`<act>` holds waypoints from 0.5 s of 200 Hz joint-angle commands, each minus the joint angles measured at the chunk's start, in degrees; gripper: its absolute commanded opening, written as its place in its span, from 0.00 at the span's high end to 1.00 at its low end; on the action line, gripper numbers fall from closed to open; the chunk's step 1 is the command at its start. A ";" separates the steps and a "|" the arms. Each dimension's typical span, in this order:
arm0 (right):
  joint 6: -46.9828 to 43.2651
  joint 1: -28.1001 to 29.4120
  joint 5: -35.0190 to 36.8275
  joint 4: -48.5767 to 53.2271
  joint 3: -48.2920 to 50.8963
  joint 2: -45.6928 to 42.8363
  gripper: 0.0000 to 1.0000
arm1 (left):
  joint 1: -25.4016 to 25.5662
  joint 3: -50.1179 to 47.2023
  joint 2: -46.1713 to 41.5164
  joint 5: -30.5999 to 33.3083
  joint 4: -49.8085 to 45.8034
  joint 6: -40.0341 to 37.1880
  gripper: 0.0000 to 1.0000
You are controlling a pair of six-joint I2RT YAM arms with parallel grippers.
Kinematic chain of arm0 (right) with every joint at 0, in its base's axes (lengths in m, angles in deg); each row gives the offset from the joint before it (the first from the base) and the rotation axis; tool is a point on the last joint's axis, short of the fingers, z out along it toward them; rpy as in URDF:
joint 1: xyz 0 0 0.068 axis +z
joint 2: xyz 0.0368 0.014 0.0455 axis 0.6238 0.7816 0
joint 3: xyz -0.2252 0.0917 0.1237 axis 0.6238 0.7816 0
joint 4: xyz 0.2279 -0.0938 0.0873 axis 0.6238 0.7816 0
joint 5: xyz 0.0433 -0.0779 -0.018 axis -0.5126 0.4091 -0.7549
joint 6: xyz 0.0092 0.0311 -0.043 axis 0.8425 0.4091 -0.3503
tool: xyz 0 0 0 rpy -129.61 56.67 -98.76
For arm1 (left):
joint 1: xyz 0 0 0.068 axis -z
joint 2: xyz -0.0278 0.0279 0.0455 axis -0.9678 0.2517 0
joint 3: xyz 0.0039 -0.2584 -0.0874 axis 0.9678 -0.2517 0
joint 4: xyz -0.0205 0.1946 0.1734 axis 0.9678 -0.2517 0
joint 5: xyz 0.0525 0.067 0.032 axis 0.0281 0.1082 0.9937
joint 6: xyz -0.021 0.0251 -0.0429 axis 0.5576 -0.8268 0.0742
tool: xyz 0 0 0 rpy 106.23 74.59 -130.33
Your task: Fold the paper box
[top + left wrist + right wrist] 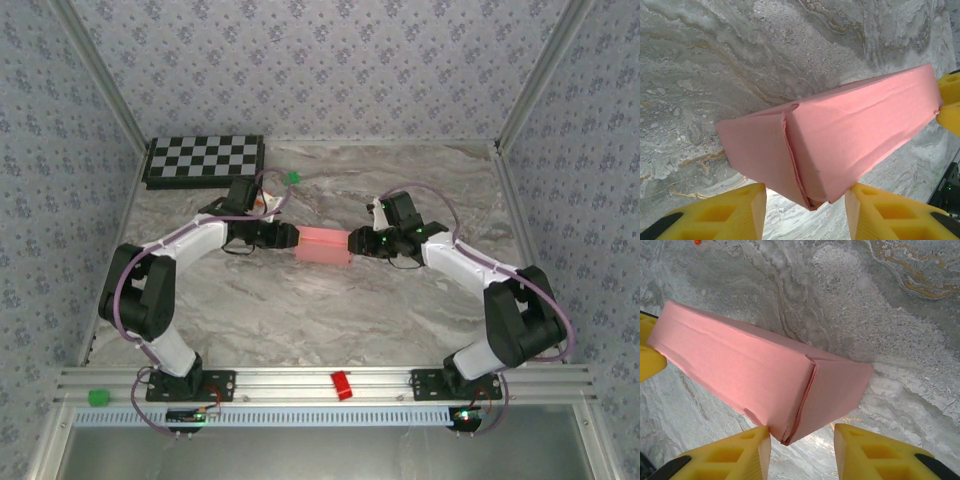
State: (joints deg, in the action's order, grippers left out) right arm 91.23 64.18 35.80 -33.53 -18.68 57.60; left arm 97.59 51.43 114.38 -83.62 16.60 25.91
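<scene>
Here, the paper box (323,245), folded into a closed block, is spanning the middle of the marble table (300,310), with the left gripper (805,192) and right gripper (801,430) each clamping one end between yellow fingers (890,215)

Paper box (323,245): plain pink thin card, folded up into closed, long rectangular block. Positioned mid-way across marbled table (300,320), long axis left-right. Left wrist view (850,145): near end face closed, flap seam at corner slightly gaping, long panel faintly creased. Right wrist view (740,370): opposite end likewise closed, seam seen along corner edge.
</scene>
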 commanded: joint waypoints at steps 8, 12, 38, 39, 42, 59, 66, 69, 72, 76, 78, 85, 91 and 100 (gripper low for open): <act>0.02 0.08 1.86 2.54 0.37 1.64 0.61 | 0.14 -0.06 1.16 -0.02 -0.21 0.54 0.55; -0.02 0.08 1.88 2.75 0.24 1.73 0.62 | 0.15 -0.06 1.07 -0.07 -0.20 0.61 0.55; -0.66 0.08 2.22 3.63 -0.79 1.92 0.61 | 0.15 0.14 -0.58 -2.11 0.71 0.41 0.54; -0.66 0.08 2.22 3.64 -0.83 1.92 0.62 | 0.15 0.13 -0.66 -2.25 0.78 0.39 0.54; -0.73 0.05 2.20 3.71 -0.98 1.98 0.62 | 0.13 0.19 -0.99 -2.64 0.95 0.41 0.54; -1.04 0.01 2.39 4.17 -1.58 2.26 0.61 | -0.10 0.13 -2.34 -4.36 2.64 0.91 0.51; -1.17 0.01 2.40 4.26 -1.74 2.35 0.62 | -0.32 0.18 -2.74 -4.94 3.58 1.63 0.51; -1.12 0.08 2.40 4.26 -1.74 2.35 0.61 | -0.44 0.17 -2.88 -5.20 4.06 1.95 0.50; -1.14 0.07 2.40 4.28 -1.74 2.43 0.61 | -0.54 0.14 -2.93 -5.44 4.51 2.28 0.50; -1.17 0.09 2.40 4.24 -1.76 2.48 0.61 | -0.71 0.23 -3.01 -5.67 5.11 2.84 0.50; -1.16 0.13 2.40 4.23 -1.75 2.52 0.61 | -0.79 0.28 -2.98 -5.72 5.39 3.02 0.49; -1.12 0.16 2.41 4.26 -1.76 2.60 0.62 | -0.98 0.38 -2.89 -5.89 6.32 3.99 0.49; -1.13 0.09 2.32 4.23 -1.75 2.69 0.61 | -1.08 0.64 -2.60 -5.87 7.18 4.65 0.48; -1.15 0.11 2.31 4.15 -1.66 2.86 0.61 | -1.16 1.11 -1.99 -5.46 7.63 5.43 0.47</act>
State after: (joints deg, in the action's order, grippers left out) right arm 90.97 64.18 36.02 -32.66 -19.71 58.58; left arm 97.18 51.43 113.55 -86.81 20.05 28.27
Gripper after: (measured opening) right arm 0.386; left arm 0.518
